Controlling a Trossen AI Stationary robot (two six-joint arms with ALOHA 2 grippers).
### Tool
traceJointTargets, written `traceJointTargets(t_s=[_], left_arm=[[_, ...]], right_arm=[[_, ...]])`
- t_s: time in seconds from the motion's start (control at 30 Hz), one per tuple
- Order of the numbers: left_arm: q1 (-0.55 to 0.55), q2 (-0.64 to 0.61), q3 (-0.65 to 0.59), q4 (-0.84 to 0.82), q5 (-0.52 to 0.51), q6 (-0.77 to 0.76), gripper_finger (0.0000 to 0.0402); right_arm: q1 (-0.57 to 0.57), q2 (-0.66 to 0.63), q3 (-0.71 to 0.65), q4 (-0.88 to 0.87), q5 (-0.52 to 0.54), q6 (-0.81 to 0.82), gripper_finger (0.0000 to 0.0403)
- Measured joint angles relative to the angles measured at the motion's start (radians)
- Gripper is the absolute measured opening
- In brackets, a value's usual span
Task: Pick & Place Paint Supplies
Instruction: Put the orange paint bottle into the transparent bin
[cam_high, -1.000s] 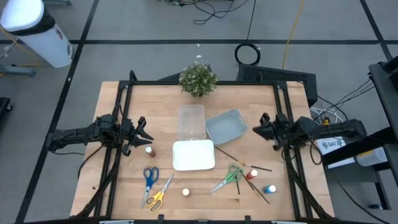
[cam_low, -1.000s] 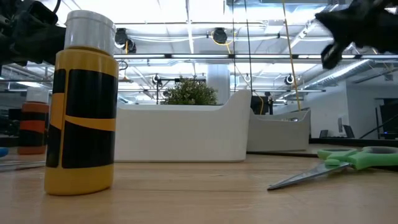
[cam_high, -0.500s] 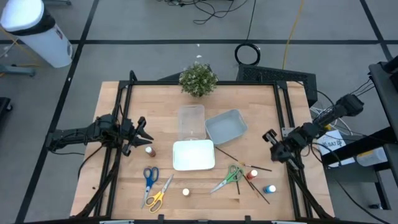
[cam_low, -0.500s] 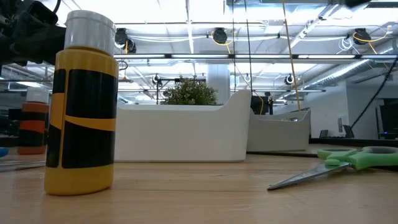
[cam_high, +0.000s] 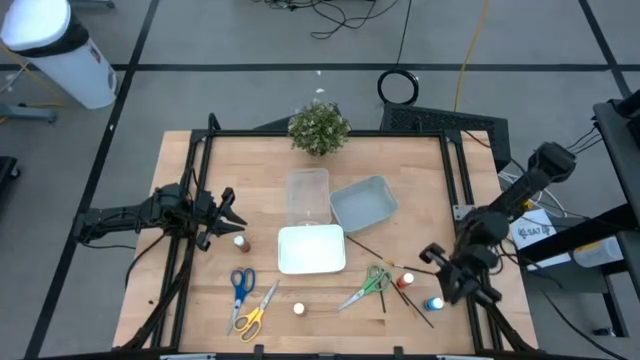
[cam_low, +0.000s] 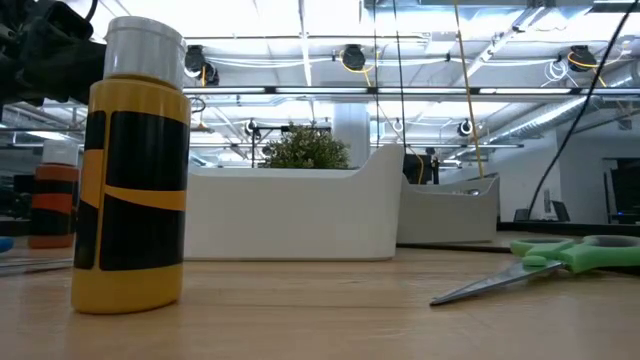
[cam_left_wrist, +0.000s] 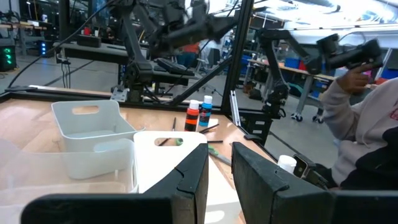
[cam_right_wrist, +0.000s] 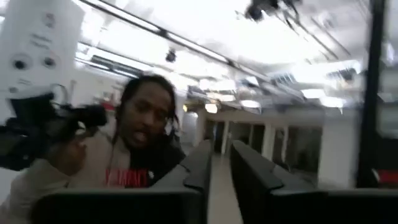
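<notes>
The right gripper (cam_high: 437, 262), its fingers a narrow gap apart and holding nothing, hangs above the table's right front, close to the blue paint bottle (cam_high: 434, 303) and red paint bottle (cam_high: 405, 281); it would do well to drop straight over one cap, clear of its neighbour. Thin brushes (cam_high: 391, 262) and the green scissors (cam_high: 366, 286) crowd that patch, and the white tray (cam_high: 311, 249) sits beyond them. The left gripper (cam_high: 228, 215) waits slightly parted by the brown bottle (cam_high: 240, 242).
</notes>
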Motion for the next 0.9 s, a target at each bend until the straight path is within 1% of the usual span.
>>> traceJointTargets(t_s=[0.13, 0.2, 0.23, 0.3, 0.43, 0.5, 0.6, 0.73, 0.83, 0.9], left_arm=[[0.000, 0.000, 0.000, 0.001, 0.000, 0.000, 0.0081], [0.000, 0.000, 0.000, 0.003, 0.000, 0.000, 0.0081], [0.000, 0.000, 0.000, 0.005, 0.000, 0.000, 0.0081], [0.000, 0.000, -0.001, 0.007, 0.000, 0.000, 0.0081], [0.000, 0.000, -0.002, 0.011, 0.000, 0.000, 0.0081], [0.000, 0.000, -0.002, 0.012, 0.000, 0.000, 0.0081], [0.000, 0.000, -0.002, 0.013, 0.000, 0.000, 0.0081], [0.000, 0.000, -0.002, 0.013, 0.000, 0.000, 0.0081], [0.000, 0.000, -0.002, 0.013, 0.000, 0.000, 0.0081], [0.000, 0.000, -0.002, 0.014, 0.000, 0.000, 0.0081]], right_arm=[[0.053, 0.096, 0.146, -0.134, 0.004, -0.188, 0.0145], [0.068, 0.135, 0.213, -0.244, 0.041, -0.250, 0.0188], [0.076, 0.151, 0.247, -0.304, 0.087, -0.259, 0.0207], [0.086, 0.172, 0.302, -0.443, 0.228, -0.249, 0.0241], [0.088, 0.198, 0.367, -0.632, 0.524, -0.119, 0.0286], [0.088, 0.198, 0.373, -0.692, 0.633, -0.046, 0.0298], [0.086, 0.189, 0.373, -0.783, 0.777, 0.035, 0.0304], [0.076, 0.180, 0.373, -0.869, 0.928, 0.061, 0.0298], [0.035, 0.174, 0.373, -0.883, 1.003, 0.063, 0.0288], [-0.009, 0.168, 0.373, -0.915, 1.003, 0.101, 0.0283]])
